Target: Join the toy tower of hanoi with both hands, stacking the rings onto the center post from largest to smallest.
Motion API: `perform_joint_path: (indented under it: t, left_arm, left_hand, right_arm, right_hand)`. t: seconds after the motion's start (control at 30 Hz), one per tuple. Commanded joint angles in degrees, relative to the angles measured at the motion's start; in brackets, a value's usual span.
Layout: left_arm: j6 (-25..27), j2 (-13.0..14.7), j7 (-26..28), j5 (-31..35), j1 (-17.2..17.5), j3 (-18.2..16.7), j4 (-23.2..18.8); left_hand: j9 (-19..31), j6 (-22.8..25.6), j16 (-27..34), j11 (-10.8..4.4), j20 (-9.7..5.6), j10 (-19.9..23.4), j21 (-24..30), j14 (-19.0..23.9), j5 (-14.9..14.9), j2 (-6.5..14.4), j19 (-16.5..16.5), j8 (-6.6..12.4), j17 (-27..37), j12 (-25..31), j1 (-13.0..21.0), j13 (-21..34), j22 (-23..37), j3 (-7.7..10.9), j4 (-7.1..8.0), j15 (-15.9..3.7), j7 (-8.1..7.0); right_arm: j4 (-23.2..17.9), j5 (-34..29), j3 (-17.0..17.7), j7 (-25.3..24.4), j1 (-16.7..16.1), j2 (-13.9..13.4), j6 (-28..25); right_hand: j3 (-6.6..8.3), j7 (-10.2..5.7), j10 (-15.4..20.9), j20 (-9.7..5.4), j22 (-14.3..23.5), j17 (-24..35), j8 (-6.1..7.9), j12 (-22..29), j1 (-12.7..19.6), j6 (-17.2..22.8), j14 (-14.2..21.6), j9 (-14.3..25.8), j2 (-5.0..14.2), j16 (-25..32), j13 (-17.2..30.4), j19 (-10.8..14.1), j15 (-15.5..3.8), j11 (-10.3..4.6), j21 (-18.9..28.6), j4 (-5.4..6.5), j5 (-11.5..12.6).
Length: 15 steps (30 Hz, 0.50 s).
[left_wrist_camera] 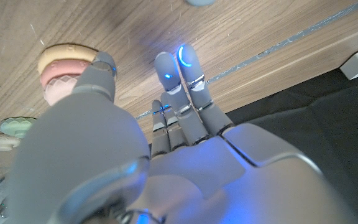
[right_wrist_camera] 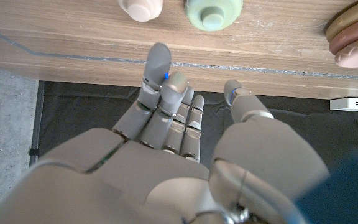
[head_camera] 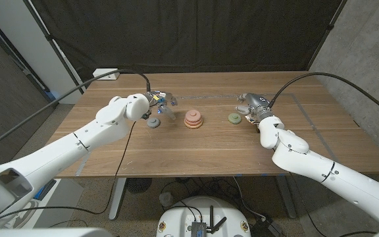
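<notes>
Both hands are hovering over the worktop [head_camera: 196,158] holding nothing: the left hand [head_camera: 158,102] with fingers extended together, the right hand [head_camera: 252,105] with fingers loosely apart. The tower [head_camera: 193,119] is standing mid-worktop between them, carrying what looks like three rings in pink, tan and yellow, so the stacking appears partly done. Three pieces are still waiting loose: a grey-blue ring [head_camera: 153,122] just below the left hand, a green ring [head_camera: 234,118] beside the right hand, and a small pink knobbed piece [right_wrist_camera: 140,7] next to the green one.
</notes>
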Motion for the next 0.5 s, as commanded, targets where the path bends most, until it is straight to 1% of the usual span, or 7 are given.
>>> perform_joint_path:
  t: [0.03, 0.1, 0.17, 0.23, 0.3, 0.33, 0.5]
  left_arm:
    - [2.62, 1.47, 5.39, -2.39, 3.51, -2.05, -1.58]
    - [2.75, 1.53, 6.65, -3.31, 4.31, -2.60, -1.71]
    - [3.12, 1.56, 8.23, -3.88, 5.22, -3.06, -1.96]
    - [3.34, 1.44, 10.80, -4.16, 6.42, -3.54, -2.05]
    - [3.26, 1.15, 13.93, -4.35, 7.73, -3.97, -1.89]
    - [3.34, 1.10, 14.88, -4.35, 8.12, -4.01, -1.85]
    - [4.55, 1.19, 18.51, -4.65, 10.20, -4.66, -2.66]
  left_hand:
    - [-0.05, 0.74, 0.41, 0.09, -8.22, 0.97, 0.47, 0.76, 0.34, 0.53, 0.61, 0.31, 0.17, 0.25, 0.51, 0.06, 0.20, 0.20, -0.41, -4.88, -0.03]
    - [-0.04, 1.14, 0.44, 0.04, -8.18, 1.17, 0.51, 0.83, 0.41, 0.59, 0.70, 0.39, 0.08, 0.26, 0.58, 0.01, 0.20, 0.23, -0.40, -4.88, -0.10]
    - [-0.04, 1.28, 0.64, -0.10, -8.16, 1.45, 0.56, 1.07, 0.46, 0.68, 0.79, 0.38, 0.18, 0.32, 0.61, -0.01, 0.20, 0.26, -0.37, -4.87, -0.13]
    - [-0.03, 1.78, 0.53, -0.26, -8.14, 2.15, 0.57, 1.02, 0.52, 0.78, 0.84, 0.50, -0.07, 0.53, 0.63, -0.02, 0.18, 0.28, -0.33, -4.88, -0.34]
    - [0.00, 2.69, 0.73, -0.40, -8.12, 2.90, 0.65, 1.30, 0.59, 0.94, 1.05, 0.75, -0.04, 0.70, 0.61, -0.10, 0.18, 0.31, -0.25, -4.88, -0.48]
    - [0.01, 3.06, 0.72, -0.66, -8.11, 3.28, 0.66, 1.33, 0.61, 1.02, 1.12, 0.86, -0.13, 0.79, 0.56, -0.12, 0.17, 0.31, -0.21, -4.88, -0.55]
    - [0.07, 4.11, 0.99, -0.93, -8.12, 4.38, 0.71, 1.76, 0.69, 1.27, 1.35, 1.14, -0.10, 1.06, 0.55, -0.17, 0.15, 0.38, -0.14, -4.88, -0.82]
  right_arm:
    - [-0.42, 0.33, 1.56, -0.29, -1.35, -0.65, 0.68]
    - [-0.41, 0.56, 1.81, -0.21, -1.46, -0.82, 1.07]
    - [-0.39, 0.63, 1.95, -0.23, -1.55, -0.84, 1.18]
    - [-0.29, 0.91, 2.26, -0.47, -1.78, -0.69, 1.32]
    - [-0.16, 1.16, 2.43, -0.51, -1.86, -0.59, 1.53]
    - [-0.12, 1.17, 2.46, -0.64, -1.88, -0.46, 1.48]
    - [0.03, 1.37, 2.59, -0.69, -1.98, -0.65, 2.30]
  right_hand:
    - [0.38, -0.62, 0.47, -4.79, 0.05, 0.04, 0.03, -0.10, 0.04, 0.37, -0.27, 0.18, -0.15, 0.34, 0.24, 0.21, -2.10, 0.09, 0.07, -0.08, 0.15]
    - [0.41, -0.88, 0.33, -4.78, 0.10, 0.07, 0.65, -0.13, 0.03, 1.58, -0.25, 0.45, -0.09, 0.39, 0.33, 0.26, -2.09, -0.05, 0.12, -0.04, 0.14]
    - [0.41, -0.81, 0.38, -4.78, 0.09, 0.08, 0.78, -0.14, 0.03, 1.76, -0.24, 0.55, -0.09, 0.41, 0.30, 0.26, -2.09, -0.02, 0.11, -0.04, 0.13]
    - [0.41, -0.56, 0.30, -4.79, 0.07, -0.02, 0.76, -0.19, 0.05, 1.53, -0.32, 0.69, -0.08, 0.32, 0.27, 0.28, -2.10, 0.01, 0.11, -0.05, 0.13]
    - [0.41, -0.67, 0.16, -4.79, 0.03, 0.07, 0.74, -0.22, 0.07, 1.38, -0.23, 0.79, -0.10, 0.42, 0.33, 0.24, -2.10, 0.06, 0.07, -0.07, 0.13]
    - [0.41, -0.77, 0.03, -4.79, 0.09, 0.25, 0.62, -0.25, 0.06, 1.00, -0.08, 0.86, -0.12, 0.59, 0.37, 0.29, -2.09, 0.06, 0.13, -0.07, 0.12]
    - [0.46, -0.51, -0.33, -4.79, 0.07, 0.26, 0.22, -0.39, 0.02, 0.05, -0.24, 0.93, -0.19, 0.59, 0.30, 0.21, -2.07, 0.23, 0.09, -0.07, 0.12]
